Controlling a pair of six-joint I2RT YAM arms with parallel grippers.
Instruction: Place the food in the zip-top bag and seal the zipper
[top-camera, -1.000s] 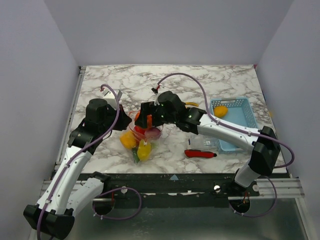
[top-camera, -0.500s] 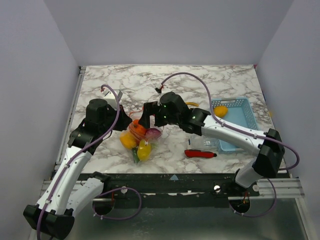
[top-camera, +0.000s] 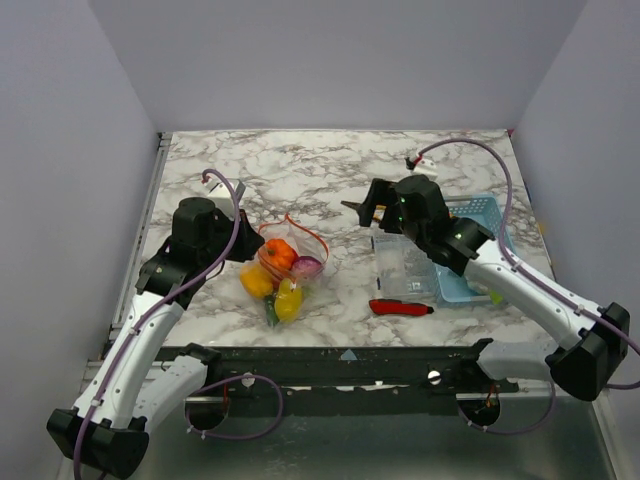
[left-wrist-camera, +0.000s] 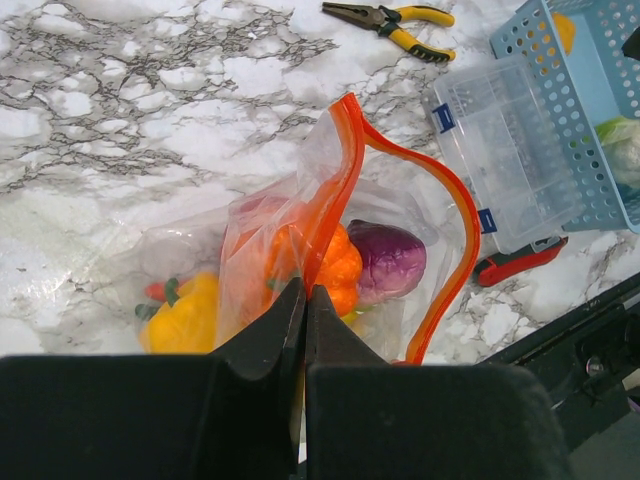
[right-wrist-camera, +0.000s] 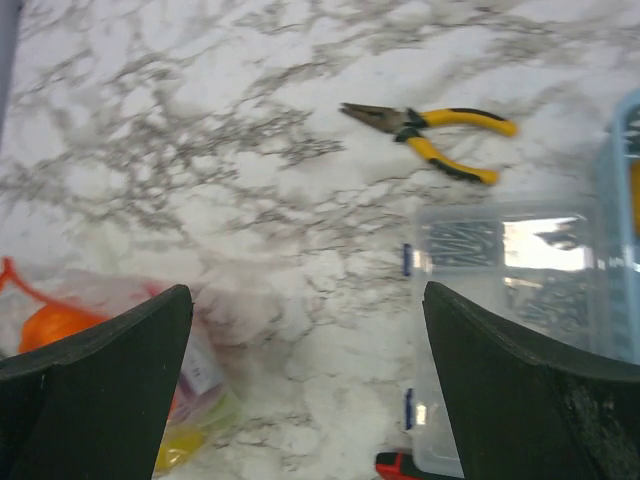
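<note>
Progress check: the filling side looks mostly done. The zip-top bag (left-wrist-camera: 318, 175) sits on the table left of centre, right beside the left arm. It already has food (top-camera: 288, 298) in it: an orange pepper (left-wrist-camera: 335, 270), a purple bulb (left-wrist-camera: 390, 258) and a yellow pepper (left-wrist-camera: 190, 315), plus a bit of green at the near end. The zipper (left-wrist-camera: 452, 200) gapes in a big orange loop, so no sealing yet. The blue basket (left-wrist-camera: 570, 120) off to the right has something yellow-orange (left-wrist-camera: 566, 28) and a pale lump (left-wrist-camera: 625, 140) in it (could be more food, can't really tell). My guess is a piece or two left, then the zip.

The bag lies flat-ish, long axis running near to far and leaning a little right. The closed bottom points near, and the mouth points far and right.

The left gripper (left-wrist-camera: 305, 290) is pinched tight on the film at the left side of the mouth, holding that side up. The right gripper (right-wrist-camera: 307, 292) is empty with its jaws spread wide. It hangs over the table well apart from the bag, near the pliers (right-wrist-camera: 430, 135) and the clear box (right-wrist-camera: 500, 300).
</note>
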